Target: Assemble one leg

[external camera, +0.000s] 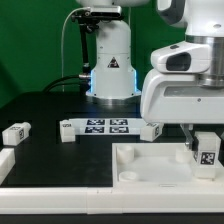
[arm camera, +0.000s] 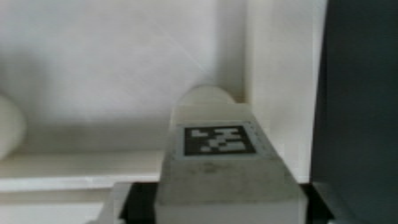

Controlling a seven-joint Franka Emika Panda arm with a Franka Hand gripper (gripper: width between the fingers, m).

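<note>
My gripper point(external camera: 204, 138) is shut on a leg point(external camera: 207, 152), a small white block with a black-and-white tag on its face. It holds the leg upright over the corner of the large white square piece point(external camera: 150, 168) at the exterior view's right. I cannot tell whether the leg touches the piece. In the wrist view the leg point(arm camera: 217, 140) sticks out from between the fingers point(arm camera: 128, 203), with the white piece point(arm camera: 107, 70) behind it. A second leg point(external camera: 15, 132) lies on the table at the exterior view's left.
The marker board point(external camera: 108, 126) lies behind the square piece, mid-table. Another white part point(external camera: 5, 160) sits at the exterior view's left edge. The arm's base point(external camera: 110, 60) stands at the back. The dark table point(arm camera: 365, 90) shows beside the piece.
</note>
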